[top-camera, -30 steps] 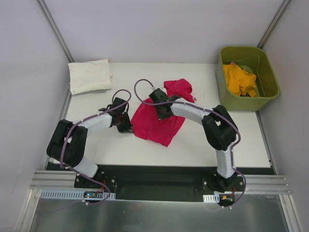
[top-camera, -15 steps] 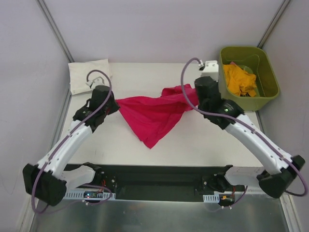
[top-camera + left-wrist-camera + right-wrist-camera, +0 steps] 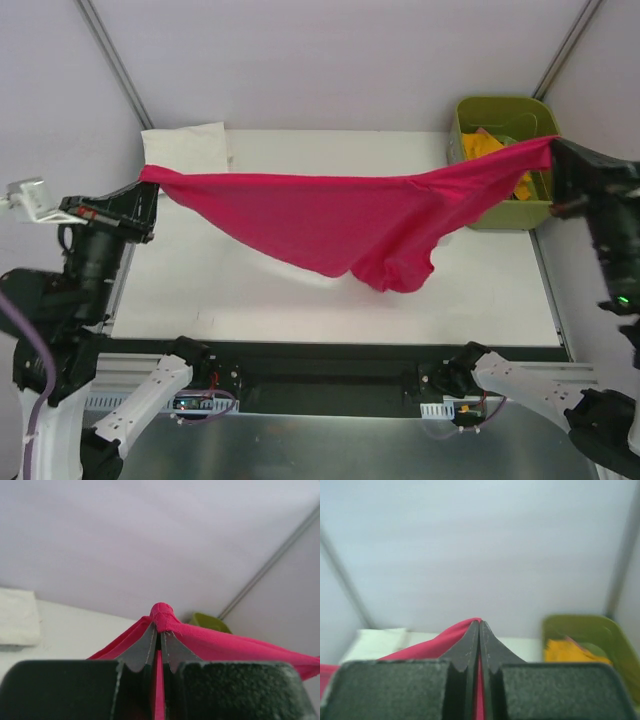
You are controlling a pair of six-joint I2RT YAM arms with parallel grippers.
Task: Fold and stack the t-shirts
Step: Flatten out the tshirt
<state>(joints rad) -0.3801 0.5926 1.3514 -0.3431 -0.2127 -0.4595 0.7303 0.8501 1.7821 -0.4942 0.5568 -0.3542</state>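
No word, brand, number or sign can be read in any of the three views. A small red patch is seen on the black wrist housing of the left arm, and small green circuit boards are seen on the metal rail at the arm bases, but whatever is printed on them is too small to be made out.

White table, 1 folded white t-shirt far-left, green bin seemingly far-right
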